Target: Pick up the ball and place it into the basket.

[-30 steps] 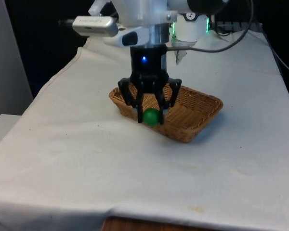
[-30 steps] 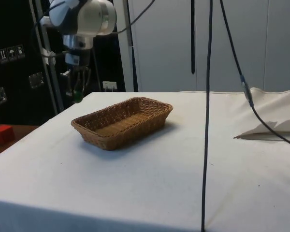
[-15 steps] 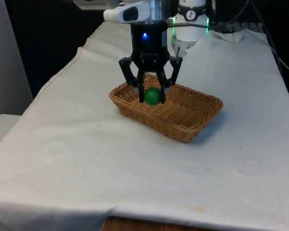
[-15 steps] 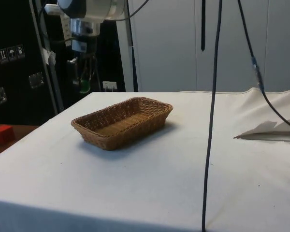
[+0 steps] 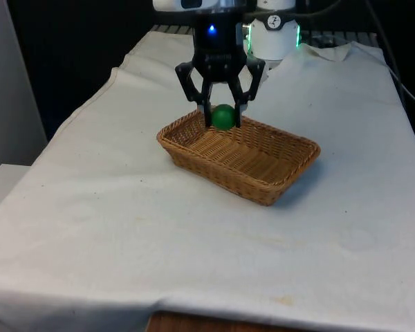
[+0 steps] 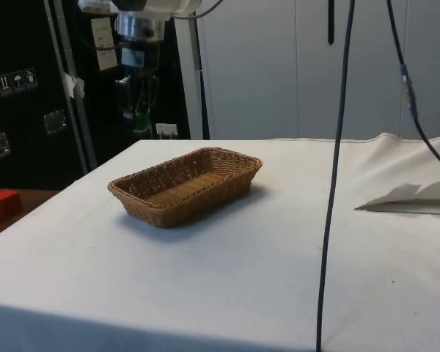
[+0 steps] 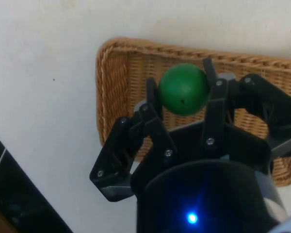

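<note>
My black gripper is shut on a green ball, held in the air above the far end of the woven wicker basket. In the wrist view the ball sits pinched between the two fingers, with the basket directly below it. In the side view the gripper hangs well above the table, beyond the basket, and the ball is a small green spot between the fingers. The basket is rectangular, shallow and has nothing inside.
A white cloth covers the table. A small red block sits off the table in the side view. Black cables hang in front of the side view. The cloth is rumpled far from the basket.
The gripper has risen and moved away from the front camera with the ball, from low beside the basket's near rim to above its far end.
</note>
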### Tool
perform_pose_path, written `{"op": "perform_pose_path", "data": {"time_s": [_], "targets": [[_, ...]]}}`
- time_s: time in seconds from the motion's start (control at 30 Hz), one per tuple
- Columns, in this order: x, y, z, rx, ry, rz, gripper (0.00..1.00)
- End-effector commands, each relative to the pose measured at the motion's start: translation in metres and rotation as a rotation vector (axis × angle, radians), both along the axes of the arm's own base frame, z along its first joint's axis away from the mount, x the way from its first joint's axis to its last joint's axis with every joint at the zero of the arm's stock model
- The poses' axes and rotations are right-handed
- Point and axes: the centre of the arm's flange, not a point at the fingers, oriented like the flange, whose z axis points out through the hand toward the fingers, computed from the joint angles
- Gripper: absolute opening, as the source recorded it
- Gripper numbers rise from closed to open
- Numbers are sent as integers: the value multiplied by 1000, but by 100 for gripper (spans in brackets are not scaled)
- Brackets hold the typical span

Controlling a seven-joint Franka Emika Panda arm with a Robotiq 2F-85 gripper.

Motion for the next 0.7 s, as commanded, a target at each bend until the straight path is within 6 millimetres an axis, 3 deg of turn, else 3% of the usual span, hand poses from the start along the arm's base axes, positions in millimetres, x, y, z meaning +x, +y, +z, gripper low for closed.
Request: {"op": "perform_pose_path", "data": {"time_s": [0.0,0.3,0.33,0.67], "targets": [[-5,1,0,-12,1,-4,0],[-22,11,-4,-30,20,6,0],[-17,9,-3,-16,25,11,0],[-41,23,-20,-48,33,14,0]]}}
